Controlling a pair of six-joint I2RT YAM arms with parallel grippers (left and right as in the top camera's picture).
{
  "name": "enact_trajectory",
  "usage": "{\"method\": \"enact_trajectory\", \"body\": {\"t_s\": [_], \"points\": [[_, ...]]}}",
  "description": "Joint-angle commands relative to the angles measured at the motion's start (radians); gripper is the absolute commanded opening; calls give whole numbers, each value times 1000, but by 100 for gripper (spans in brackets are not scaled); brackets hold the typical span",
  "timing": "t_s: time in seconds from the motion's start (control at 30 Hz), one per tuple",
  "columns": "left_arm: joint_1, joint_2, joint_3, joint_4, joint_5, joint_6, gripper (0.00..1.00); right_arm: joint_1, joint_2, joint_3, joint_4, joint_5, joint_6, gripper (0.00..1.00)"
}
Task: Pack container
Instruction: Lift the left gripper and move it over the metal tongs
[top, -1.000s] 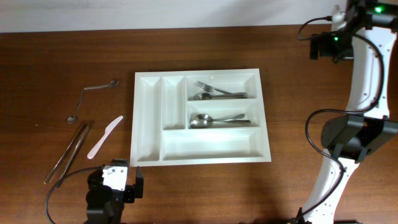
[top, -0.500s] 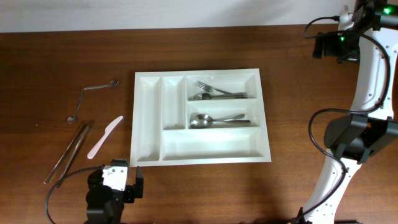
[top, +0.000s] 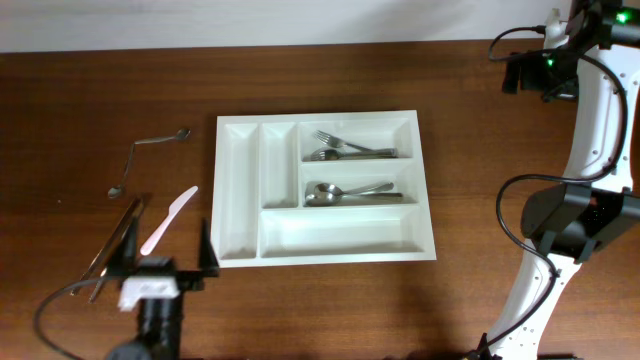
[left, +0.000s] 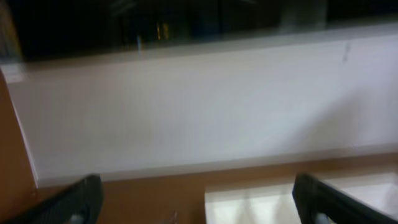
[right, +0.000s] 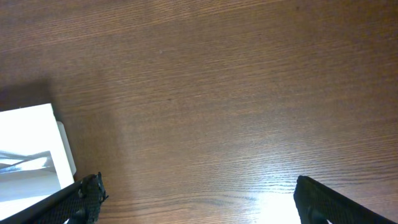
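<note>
The tray (top: 325, 258) holds forks (top: 352, 151) and spoons (top: 350, 190) in its short compartments; the left end effector (top: 166, 252) and right end effector (right: 199, 202) stand wide, empty.

The dark brown wooden table (top: 480, 120) showed fine grain under a soft sheen, the large white rectangular plastic cutlery tray (top: 340, 232) looked smooth and faintly glossy, the polished metal forks (top: 350, 150), polished metal spoons (top: 350, 191), long metal tongs (top: 112, 243) and thin bent metal spoon (top: 135, 152) gleamed, and the pale plastic knife (top: 168, 220) looked matt.
</note>
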Motion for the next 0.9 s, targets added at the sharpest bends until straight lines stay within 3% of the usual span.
{"method": "enact_trajectory", "body": {"t_s": [0.0, 0.13, 0.2, 0.33, 0.47, 0.6, 0.73, 0.87], "points": [[-3, -8, 117, 45, 60, -153, 99, -2, -17, 13, 0, -6, 13, 99], [-3, -8, 214, -15, 205, -322, 99, -2, -17, 13, 0, -6, 13, 99], [-3, -8, 233, -3, 159, -323, 99, -2, -17, 13, 0, -6, 13, 99], [-3, -4, 239, 43, 163, -437, 99, -2, -17, 13, 0, -6, 13, 99], [-3, 92, 283, -156, 163, -381, 99, -2, -17, 13, 0, -6, 13, 99], [-3, 287, 394, -260, 178, -294, 99, -2, -17, 13, 0, -6, 13, 99], [-3, 554, 606, -370, 150, -158, 99, -2, -17, 13, 0, -6, 13, 99], [-2, 856, 891, -615, 37, -58, 99, -2, -17, 13, 0, -6, 13, 99]]}}
